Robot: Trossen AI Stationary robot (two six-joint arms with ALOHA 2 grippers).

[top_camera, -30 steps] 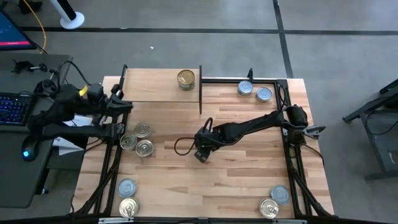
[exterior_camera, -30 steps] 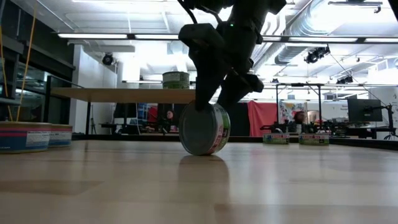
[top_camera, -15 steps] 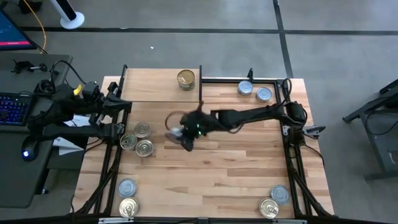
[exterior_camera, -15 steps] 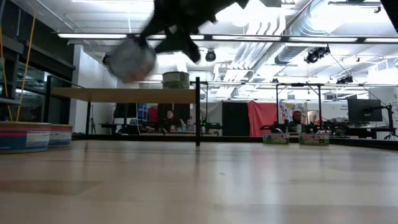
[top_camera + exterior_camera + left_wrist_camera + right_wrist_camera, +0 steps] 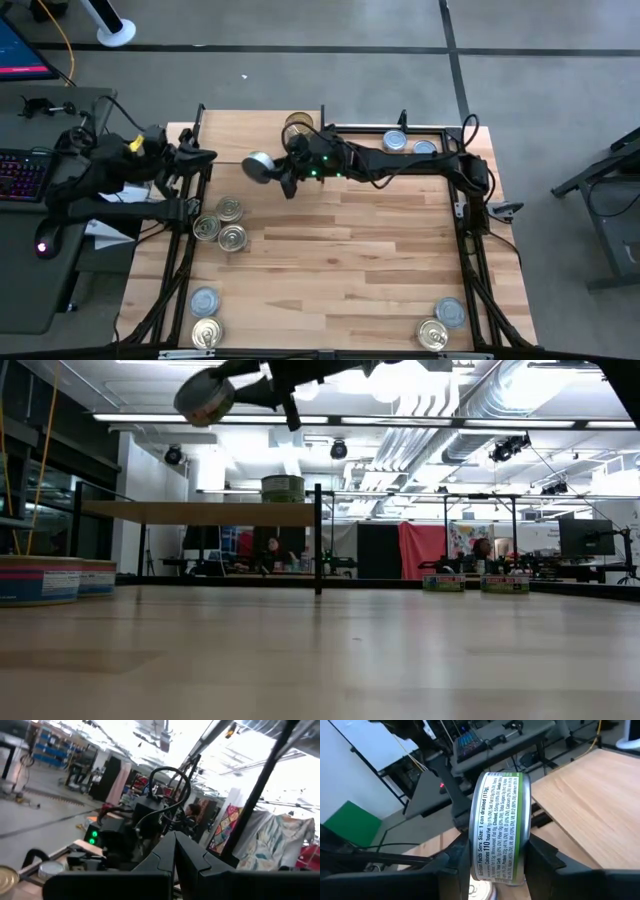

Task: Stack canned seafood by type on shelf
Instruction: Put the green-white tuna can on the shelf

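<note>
The right gripper (image 5: 278, 172) clamped a tin (image 5: 258, 166) on edge above the shelf (image 5: 240, 140), probably near its front edge; it needed turning flat before release. The left gripper (image 5: 200, 157) waited closed.

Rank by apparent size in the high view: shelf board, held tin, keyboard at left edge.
1. Shelf board, clearly largest.
2. Keyboard, though the frame edge cuts it off.
3. Tin held by the right gripper, raised toward the camera yet smallest.
</note>
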